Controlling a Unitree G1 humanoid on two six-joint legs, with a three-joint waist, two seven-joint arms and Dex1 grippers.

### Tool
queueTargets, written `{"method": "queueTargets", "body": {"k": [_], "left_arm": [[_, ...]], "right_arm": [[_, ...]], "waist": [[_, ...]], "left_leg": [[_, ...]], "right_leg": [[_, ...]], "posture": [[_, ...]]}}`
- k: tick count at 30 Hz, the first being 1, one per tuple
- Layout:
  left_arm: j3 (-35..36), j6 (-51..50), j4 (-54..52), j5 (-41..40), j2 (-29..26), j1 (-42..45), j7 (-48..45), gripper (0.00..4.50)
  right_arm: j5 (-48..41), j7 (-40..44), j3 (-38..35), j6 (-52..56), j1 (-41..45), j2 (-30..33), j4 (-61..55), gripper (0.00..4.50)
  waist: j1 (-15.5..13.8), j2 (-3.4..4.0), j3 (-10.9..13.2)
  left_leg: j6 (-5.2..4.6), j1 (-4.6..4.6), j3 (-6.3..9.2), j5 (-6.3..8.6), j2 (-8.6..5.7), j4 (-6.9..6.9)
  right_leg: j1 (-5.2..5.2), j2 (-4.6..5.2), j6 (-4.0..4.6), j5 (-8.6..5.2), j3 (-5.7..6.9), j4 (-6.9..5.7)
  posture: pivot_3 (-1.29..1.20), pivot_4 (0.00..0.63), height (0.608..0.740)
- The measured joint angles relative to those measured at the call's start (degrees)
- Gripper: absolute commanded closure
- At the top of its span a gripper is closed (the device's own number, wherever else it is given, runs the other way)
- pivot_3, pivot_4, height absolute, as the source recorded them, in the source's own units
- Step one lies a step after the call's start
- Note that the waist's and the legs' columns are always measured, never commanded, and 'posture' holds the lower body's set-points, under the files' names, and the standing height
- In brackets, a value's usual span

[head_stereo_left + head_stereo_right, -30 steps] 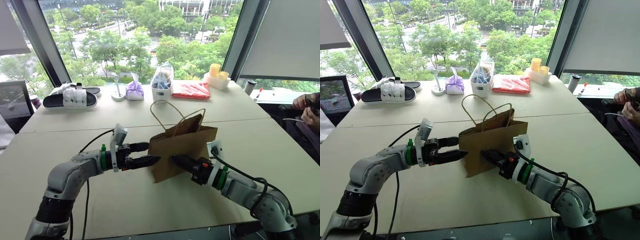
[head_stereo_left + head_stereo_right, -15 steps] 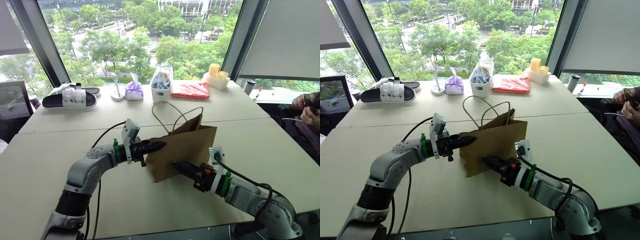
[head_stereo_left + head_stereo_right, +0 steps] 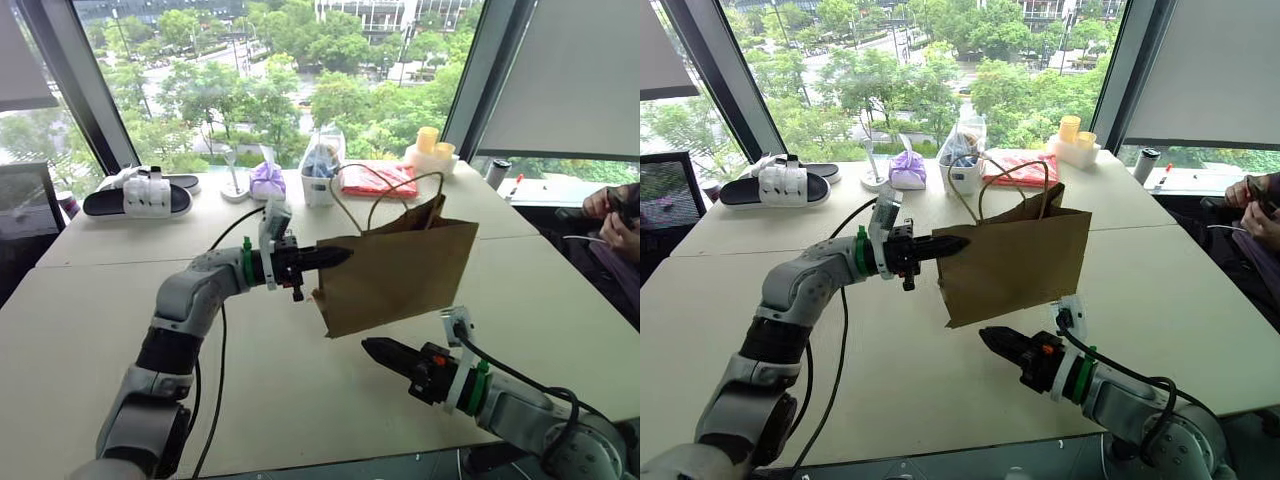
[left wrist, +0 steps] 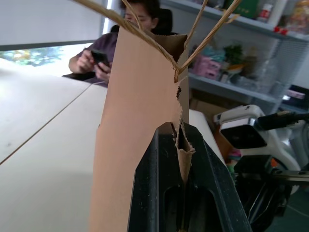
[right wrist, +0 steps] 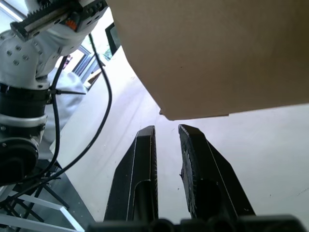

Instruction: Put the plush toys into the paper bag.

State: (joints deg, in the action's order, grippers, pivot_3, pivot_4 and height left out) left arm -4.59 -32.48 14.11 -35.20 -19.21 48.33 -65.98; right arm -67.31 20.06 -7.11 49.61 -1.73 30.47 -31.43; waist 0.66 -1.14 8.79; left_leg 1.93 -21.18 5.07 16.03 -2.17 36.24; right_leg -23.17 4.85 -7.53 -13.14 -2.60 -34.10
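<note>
The brown paper bag [image 3: 400,270] hangs tilted in the air above the table [image 3: 90,320], its cord handles [image 3: 385,190] sticking up. My left gripper [image 3: 340,257] is shut on the bag's left edge, and the left wrist view has the crumpled paper edge [image 4: 183,152] pinched between the fingers [image 4: 149,188]. Below the bag's lower edge, my right gripper [image 3: 372,347] hovers over the table. Its fingers [image 5: 140,169] stand open by a narrow gap with nothing between them, clear of the bag [image 5: 217,53]. The plush toys are out of view.
Along the far edge by the window lie black-and-white slippers [image 3: 140,197], a purple cloth bundle [image 3: 268,180], a clear plastic bag with blue contents [image 3: 323,160], a red packet [image 3: 380,180] and yellow cups [image 3: 432,142]. A seated person's hands [image 3: 612,212] are at the right.
My left gripper shut on the bag's edge and lifted the bag up and to the right, off the table. The right gripper drew back from the bag's side and now sits below it.
</note>
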Motion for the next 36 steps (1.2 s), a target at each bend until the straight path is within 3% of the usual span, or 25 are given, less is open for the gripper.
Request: {"method": "queueTargets", "body": {"k": [8, 11, 18, 19, 25, 31, 36], "left_arm": [[-5.3, 21.8, 36.9, 13.9, 6.3, 13.2, -11.4, 4.47], [-4.9, 27.6, 44.8, 16.9, 7.4, 16.9, -12.5, 3.58], [-2.2, 30.8, 49.4, 19.0, 8.2, 17.7, -14.1, 0.12], [-1.6, 30.7, 49.3, 19.1, 8.2, 17.6, -14.4, 0.04], [1.6, 25.4, 39.9, 18.3, 6.3, 12.3, -12.3, 0.04], [11.1, 5.0, 2.6, 9.2, -1.8, -9.0, 2.3, 0.04], [16.9, -11.3, -27.2, 1.8, -2.5, -31.2, 19.0, 0.04]], "right_arm": [[0.2, -1.8, -0.2, -1.4, -3.6, -2.4, -1.9, 3.74], [0.2, -2.8, -0.2, -2.4, -5.4, -2.7, -3.5, 3.74], [0.3, -3.3, -0.2, -3.7, -7.2, -2.8, -4.4, 3.74], [0.4, -3.2, -0.2, -3.8, -7.2, -2.7, -4.4, 3.74], [0.7, -1.8, -0.3, -3.7, -6.2, -1.2, -4.3, 3.74], [0.0, 4.2, -8.9, -3.6, -10.4, 8.0, -4.3, 3.74], [-0.1, 10.5, -13.2, -3.6, -12.5, 13.3, -2.9, 3.74]], "waist": [[-0.2, -0.05, 0.0], [-0.1, -0.05, 0.0], [0.0, -0.05, 0.0], [0.0, -0.05, 0.0], [0.2, -0.02, 0.0], [0.2, 0.05, 0.0], [-0.6, 0.0, 0.0]], "left_leg": [[-0.04, -0.1, 0.01, 0.02, -0.01, 0.01], [-0.1, -0.1, 0.01, 0.06, -0.01, 0.01], [-0.12, -0.07, 0.03, 0.06, 0.01, 0.03], [-0.12, -0.07, 0.03, 0.06, 0.01, 0.03], [-0.12, -0.04, 0.06, 0.07, 0.03, 0.01], [-0.23, 0.05, 0.12, 0.13, 0.18, -0.07], [-0.22, 0.1, 0.09, 0.13, 0.25, 0.03]], "right_leg": [[-0.05, 0.0, -0.01, 0.0, 0.01, 0.04], [-0.05, 0.01, -0.02, 0.0, 0.01, 0.03], [-0.05, -0.01, -0.03, 0.0, 0.01, -0.04], [-0.05, -0.01, -0.03, 0.0, 0.01, -0.04], [-0.06, -0.02, -0.03, 0.0, 0.0, -0.07], [-0.12, -0.04, -0.03, 0.0, -0.05, -0.16], [0.14, 0.05, -0.02, 0.0, -0.05, 0.0]], "posture": [[0.0, 0.15, 0.74], [0.0, 0.15, 0.74], [0.0, 0.15, 0.74], [0.0, 0.15, 0.74], [0.0, 0.15, 0.74], [0.0, 0.15, 0.74], [0.0, 0.15, 0.74]]}}
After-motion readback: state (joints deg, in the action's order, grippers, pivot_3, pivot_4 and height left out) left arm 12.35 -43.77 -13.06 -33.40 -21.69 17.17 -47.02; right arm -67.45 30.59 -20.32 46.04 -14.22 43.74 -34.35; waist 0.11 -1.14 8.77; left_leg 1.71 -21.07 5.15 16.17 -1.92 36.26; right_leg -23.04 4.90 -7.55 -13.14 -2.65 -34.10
